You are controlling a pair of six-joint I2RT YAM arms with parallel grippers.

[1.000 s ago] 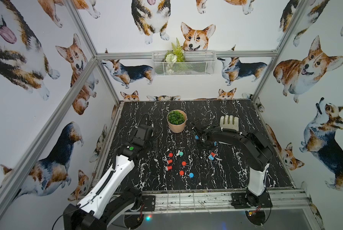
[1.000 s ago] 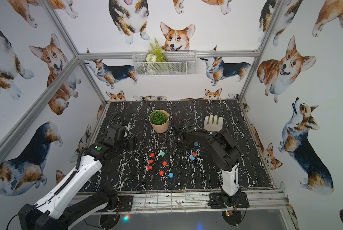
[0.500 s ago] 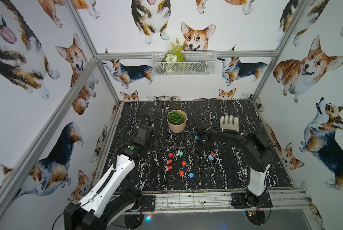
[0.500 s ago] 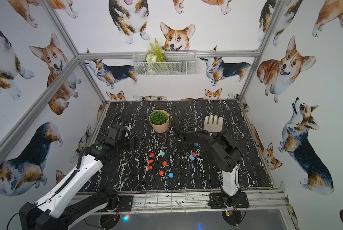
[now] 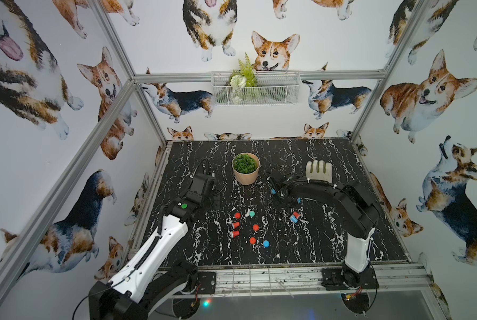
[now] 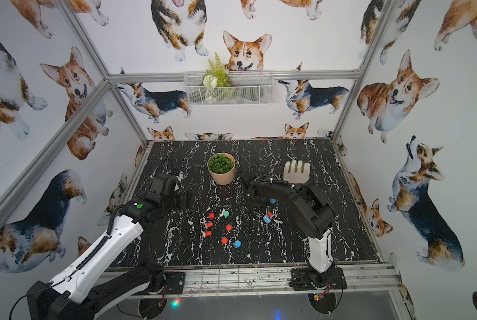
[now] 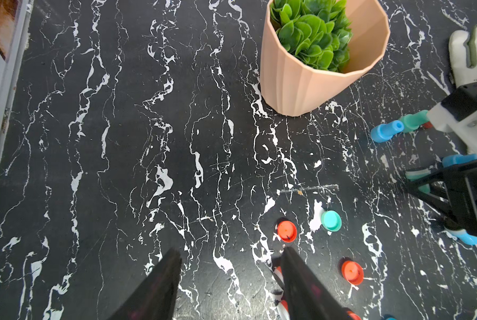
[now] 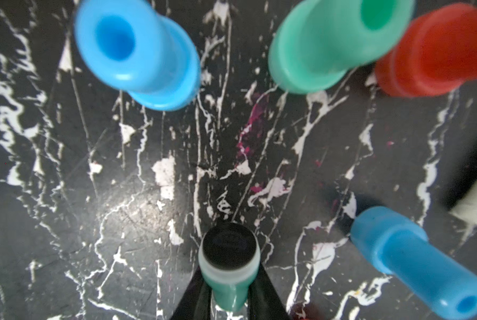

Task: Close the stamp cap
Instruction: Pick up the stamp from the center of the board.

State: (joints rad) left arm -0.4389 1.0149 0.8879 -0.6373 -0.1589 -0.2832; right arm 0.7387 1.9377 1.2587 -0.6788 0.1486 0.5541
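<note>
Green stamp (image 8: pixel 229 249) is pinched by its narrow neck between the thin black fingers of the right gripper (image 8: pixel 229 285), with its round black ink face pointing up toward the wrist camera, between the plant pot (image 5: pixel 245 169) and the white ridged block (image 5: pixel 318 171). Its likely mate, the teal cap (image 7: pixel 331 220), sits loose well apart from it among the red caps (image 7: pixel 286 231), near the left gripper (image 7: pixel 230 266), whose fingers are spread with nothing between them. Trouble I'd expect: smooth, glossy plastic held on so slim a part could twist or slip; the inked pad could smear the marble-look top, which already carries magenta smudges (image 8: pixel 248 138); and the flared, hollow-topped blue stamp (image 8: pixel 137 52), mint stamp (image 8: pixel 334 47) and red stamp (image 8: pixel 431 50) crowd close by, easy to topple on a careless swing. That little cap looks light and round, so on this slick surface it would probably skate away if pressed off-centre
</note>
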